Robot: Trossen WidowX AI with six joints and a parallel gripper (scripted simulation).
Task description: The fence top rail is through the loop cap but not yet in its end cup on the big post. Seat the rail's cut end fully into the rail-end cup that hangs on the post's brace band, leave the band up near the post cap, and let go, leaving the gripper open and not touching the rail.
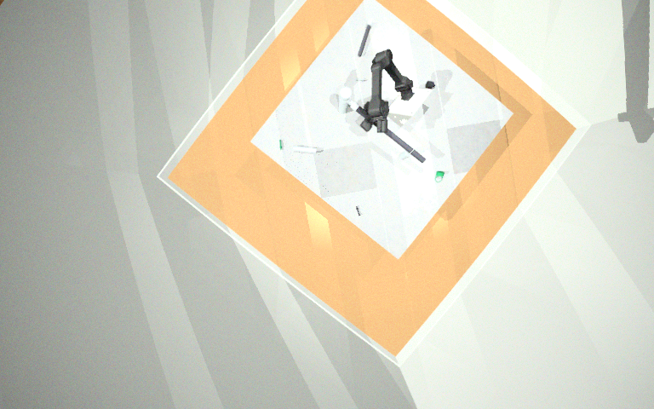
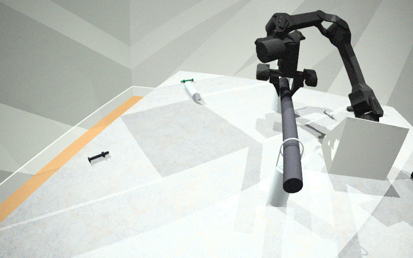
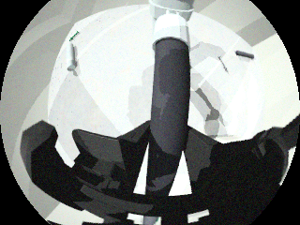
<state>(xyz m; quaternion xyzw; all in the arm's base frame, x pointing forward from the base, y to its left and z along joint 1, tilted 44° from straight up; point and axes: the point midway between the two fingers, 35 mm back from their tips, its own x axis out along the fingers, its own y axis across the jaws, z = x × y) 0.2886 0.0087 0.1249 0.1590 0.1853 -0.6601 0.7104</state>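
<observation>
The dark grey rail (image 1: 402, 143) (image 2: 290, 127) (image 3: 171, 94) runs through the wire loop cap (image 2: 303, 146) on the short white post (image 2: 277, 190). My gripper (image 1: 374, 121) (image 2: 285, 89) (image 3: 165, 126) is shut on the rail near its cut end. In the wrist view that end meets the mouth of the white rail-end cup (image 3: 171, 29) and seems to be at or just inside its rim; how deep cannot be told. The big white post (image 1: 345, 94) (image 3: 171, 5) stands right behind the cup. The brace band is hard to make out.
A pale block (image 2: 365, 149) stands by the arm's base. A white cylinder (image 1: 306, 149) (image 2: 191, 90) (image 3: 71, 56), a small black bolt (image 1: 358, 210) (image 2: 98, 156), a green part (image 1: 438, 174) and a dark rod (image 1: 364, 40) (image 3: 245, 54) lie apart from the rail.
</observation>
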